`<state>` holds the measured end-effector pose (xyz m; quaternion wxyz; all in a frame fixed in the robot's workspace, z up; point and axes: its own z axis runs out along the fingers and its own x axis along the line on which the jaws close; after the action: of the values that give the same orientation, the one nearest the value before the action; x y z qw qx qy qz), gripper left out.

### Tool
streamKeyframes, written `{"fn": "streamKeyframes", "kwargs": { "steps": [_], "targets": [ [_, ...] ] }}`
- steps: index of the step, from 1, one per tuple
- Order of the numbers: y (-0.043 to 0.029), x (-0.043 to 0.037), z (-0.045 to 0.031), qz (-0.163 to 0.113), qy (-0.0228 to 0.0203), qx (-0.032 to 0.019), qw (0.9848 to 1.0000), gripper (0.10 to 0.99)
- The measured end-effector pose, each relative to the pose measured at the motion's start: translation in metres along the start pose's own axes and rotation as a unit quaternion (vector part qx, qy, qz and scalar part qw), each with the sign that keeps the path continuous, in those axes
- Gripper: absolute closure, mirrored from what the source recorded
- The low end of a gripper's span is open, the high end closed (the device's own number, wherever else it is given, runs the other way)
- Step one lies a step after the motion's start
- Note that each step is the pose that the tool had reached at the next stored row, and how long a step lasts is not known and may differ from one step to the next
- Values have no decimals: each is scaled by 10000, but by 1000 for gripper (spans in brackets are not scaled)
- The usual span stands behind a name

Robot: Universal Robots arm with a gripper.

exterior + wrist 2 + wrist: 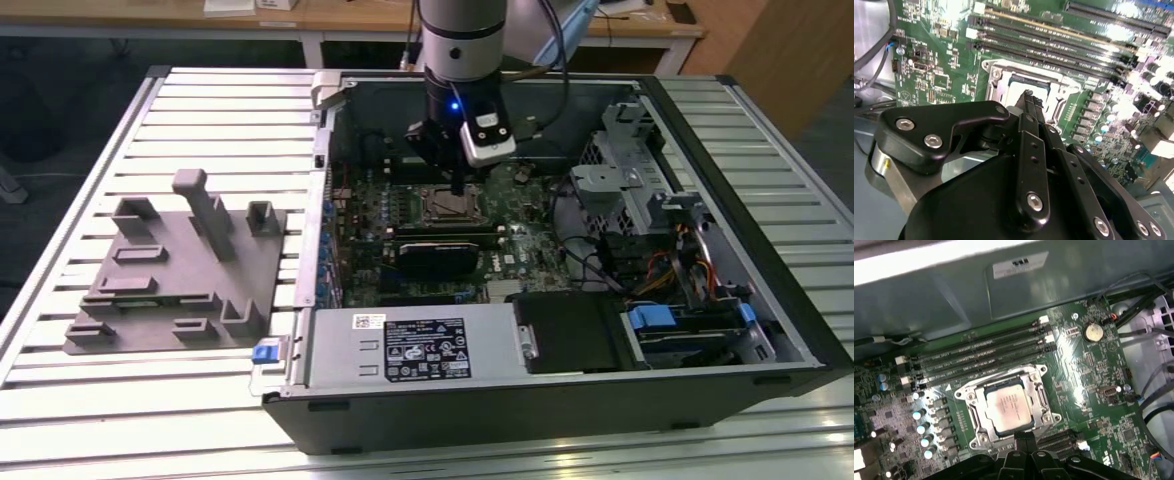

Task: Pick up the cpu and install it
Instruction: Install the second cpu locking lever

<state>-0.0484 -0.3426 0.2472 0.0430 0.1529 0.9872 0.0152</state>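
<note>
We see the cpu [1008,405] lying flat in its socket [1009,407] at lower centre of the first wrist view, framed by the metal bracket, so it looks seated already. Our pincer [1027,96] hangs just above it in the open computer case [747,330], fingertips drawn together and holding nothing.

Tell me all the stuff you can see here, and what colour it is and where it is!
computer case: one, black, open on the slatted metal table
motherboard: one, green, inside the case
cpu: one, silver-grey, sitting in the metal socket on the motherboard
memory slots: eight, black, all but one empty, beside the socket
coin battery: one, silver, on the motherboard
fixture: one, grey, on the table at the exterior view's left
robot arm: one, silver and black, above the case
gripper: one, black, just over the cpu
</note>
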Motion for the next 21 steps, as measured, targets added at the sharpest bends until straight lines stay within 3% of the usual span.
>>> {"fn": "streamKeyframes", "kwargs": {
  "steps": [12, 21],
  "targets": [
    [-220, -69, 7, -3, 0, -1, 10000, 980],
    [-266, -33, 78, -249, 15, -19, 9997, 980]
  ]
}}
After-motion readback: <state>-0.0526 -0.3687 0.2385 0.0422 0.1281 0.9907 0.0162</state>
